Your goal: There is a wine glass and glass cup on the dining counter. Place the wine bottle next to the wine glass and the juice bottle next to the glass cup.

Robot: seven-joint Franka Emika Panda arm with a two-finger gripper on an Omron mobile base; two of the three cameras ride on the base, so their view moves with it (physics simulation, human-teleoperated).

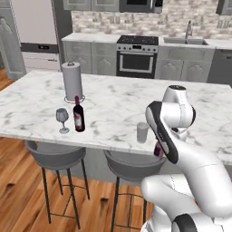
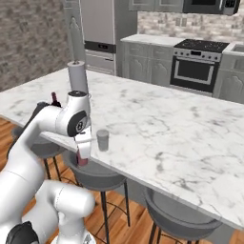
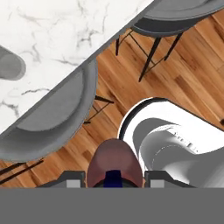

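The hand (image 2: 83,159) grips the juice bottle (image 3: 114,166) over the stool (image 3: 57,118), just off the near edge of the counter (image 1: 118,104). The cup (image 1: 142,132) stands near that edge; farther left, the wine bottle (image 1: 79,114) stands beside the wine glass (image 1: 62,118).

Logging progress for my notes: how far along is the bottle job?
Done: the wine bottle stands beside the wine glass on the dining counter. In hand: the claw grips the juice bottle off the counter edge. Left: setting it next to the glass cup.
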